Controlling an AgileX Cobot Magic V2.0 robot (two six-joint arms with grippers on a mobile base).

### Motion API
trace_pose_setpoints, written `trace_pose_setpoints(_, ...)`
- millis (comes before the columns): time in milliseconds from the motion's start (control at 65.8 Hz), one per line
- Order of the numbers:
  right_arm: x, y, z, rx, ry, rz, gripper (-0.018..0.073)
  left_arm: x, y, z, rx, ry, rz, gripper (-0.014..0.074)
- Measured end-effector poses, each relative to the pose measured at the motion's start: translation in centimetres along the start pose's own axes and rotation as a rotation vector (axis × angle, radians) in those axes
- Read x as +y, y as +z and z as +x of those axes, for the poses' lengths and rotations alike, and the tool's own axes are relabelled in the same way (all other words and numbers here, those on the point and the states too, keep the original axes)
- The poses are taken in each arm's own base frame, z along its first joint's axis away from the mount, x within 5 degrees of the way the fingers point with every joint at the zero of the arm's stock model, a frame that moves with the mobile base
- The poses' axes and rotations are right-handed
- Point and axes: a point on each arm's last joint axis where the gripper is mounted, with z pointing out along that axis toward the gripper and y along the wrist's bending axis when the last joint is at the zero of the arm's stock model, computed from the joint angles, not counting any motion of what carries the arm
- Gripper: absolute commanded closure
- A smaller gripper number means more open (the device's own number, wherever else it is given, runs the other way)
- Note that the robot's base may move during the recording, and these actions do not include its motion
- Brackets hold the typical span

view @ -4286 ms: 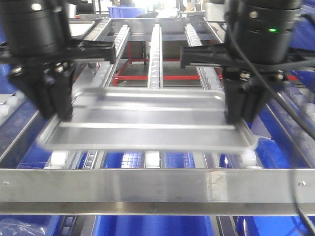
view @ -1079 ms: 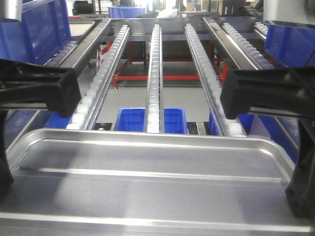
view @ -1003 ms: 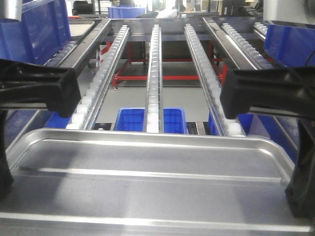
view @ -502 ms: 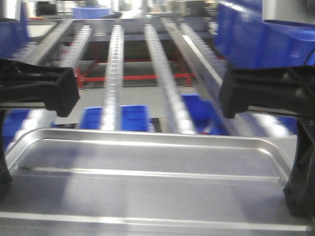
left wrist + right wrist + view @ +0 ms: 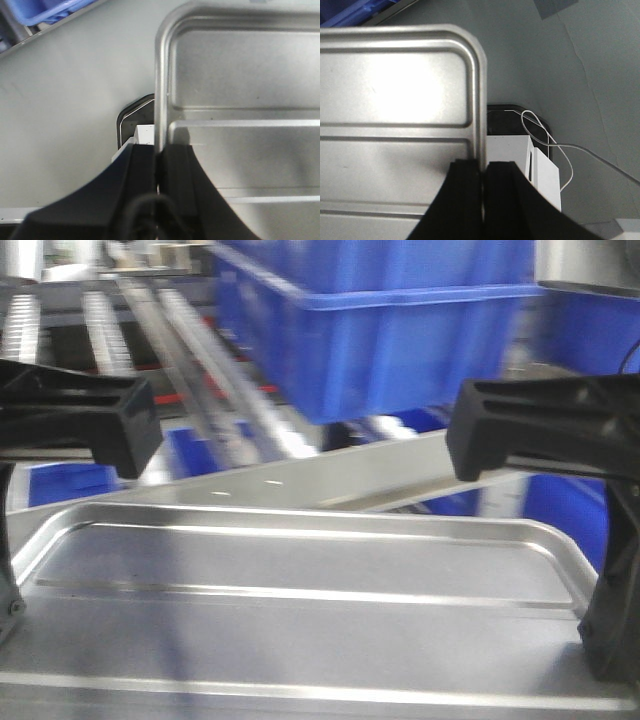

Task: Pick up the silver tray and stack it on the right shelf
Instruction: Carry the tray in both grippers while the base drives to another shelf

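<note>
Silver tray [image 5: 300, 610] lies level across the lower front view, from 8 to 4 o'clock, with grey floor [image 5: 60, 100] beneath it in both wrist views. The left gripper [image 5: 157, 155] is closed narrow on the tray's left rim, and the right gripper [image 5: 482, 167] pinches the right rim the same way. Since half a second ago the background has swung leftward. The roller rails [image 5: 190, 350], then near 12, now blur at 10 o'clock, and a blue bin [image 5: 380, 330] fills 12 to 1. The tray sits between the grippers as before.
</note>
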Motion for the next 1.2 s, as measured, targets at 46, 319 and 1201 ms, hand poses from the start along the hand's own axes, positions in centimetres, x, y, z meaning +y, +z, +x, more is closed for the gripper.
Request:
trace_pose_setpoints(46, 0.00, 0.00, 0.00, 0.000, 0.000, 0.000, 0.0481, 0.00, 0.00, 0.00, 0.000, 0.000, 0.000, 0.0690)
trace_pose_setpoints(319, -0.02, 0.00, 0.01, 0.001, 0.000, 0.002, 0.0481, 0.00, 0.00, 0.00, 0.000, 0.000, 0.000, 0.0690)
trace_pose_setpoints(1201, -0.61, -0.19, 0.43, 0.045, 0.007, 0.073, 0.0481, -0.43, -0.07, 0.16, 0.014, -0.010, 0.040, 0.0690)
